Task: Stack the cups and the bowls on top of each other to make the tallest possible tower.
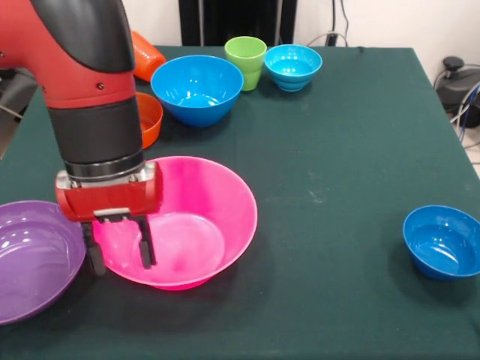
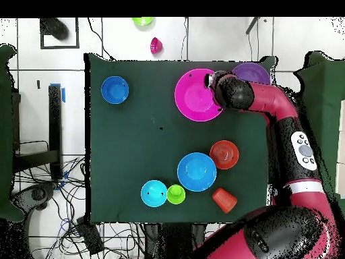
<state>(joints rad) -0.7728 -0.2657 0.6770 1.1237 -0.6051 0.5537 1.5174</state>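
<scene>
Gripper (image 1: 118, 249) is low at the pink bowl (image 1: 196, 225), on the side facing the purple bowl (image 1: 34, 255). Its two dark fingers (image 1: 145, 241) stand apart, one inside the pink bowl and one outside, so the rim sits between them. Whether the fingers press the rim cannot be told; the bowl rests on the green table (image 1: 345, 135).

Purple bowl sits just beside the pink one at the front view's left edge, partly cut off by the frame. From overhead the arm (image 2: 269, 108) reaches across the purple bowl (image 2: 255, 71) and hides part of it, ending at the pink bowl (image 2: 195, 96).

Nothing is stacked. Each piece stands by itself.

Far side of the table in the front view: medium blue bowl (image 1: 197, 88), upright. Small orange bowl (image 1: 148, 118) just beside it, partly behind the arm. Orange cup (image 1: 145, 54) lies on its side near the table edge. Green cup (image 1: 245, 61) upright, between the medium blue bowl and the cyan bowl (image 1: 292, 66) and close to both.

Small dark blue bowl (image 1: 442, 241) sits alone, well apart from the rest, at the right of the front view; overhead it is at the opposite corner (image 2: 114, 90).

Cables (image 2: 50, 195) lie on the floor beside the table in the overhead view.
</scene>
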